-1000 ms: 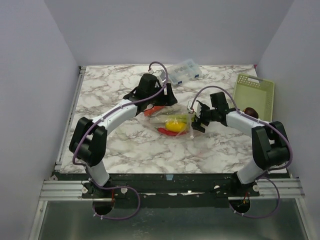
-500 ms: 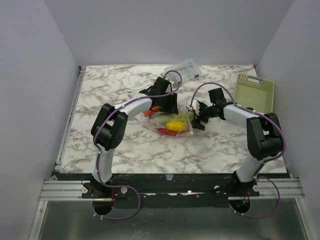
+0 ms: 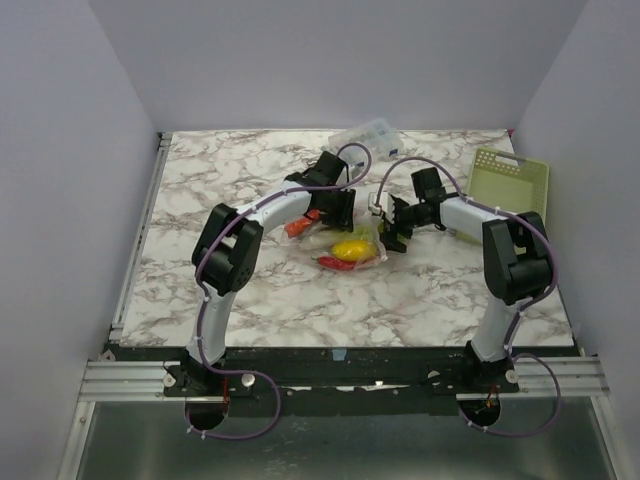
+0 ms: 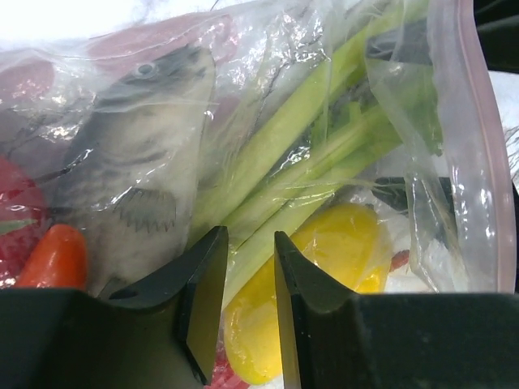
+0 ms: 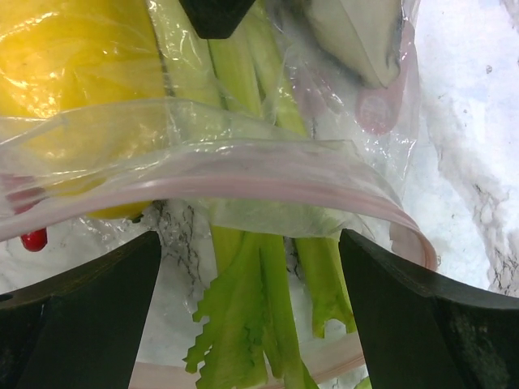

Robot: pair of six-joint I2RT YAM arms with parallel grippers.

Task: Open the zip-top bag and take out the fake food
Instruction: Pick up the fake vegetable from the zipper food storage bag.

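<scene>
Marble table (image 3: 220,170) from above: zip-top bag (image 3: 362,256) lies mid-table, left gripper (image 3: 335,212) and right gripper (image 3: 392,228) both at it. Left wrist — fingers (image 4: 203,308) nearly together over the bagged green stalk (image 4: 284,138), a grip can't be told. Right wrist — jaws wide apart, pink zipper strip (image 5: 243,180) between.

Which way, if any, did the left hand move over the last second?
Yes. In the top view the left hand shifted down, toward the table, and now sits over the zip-top bag.
</scene>
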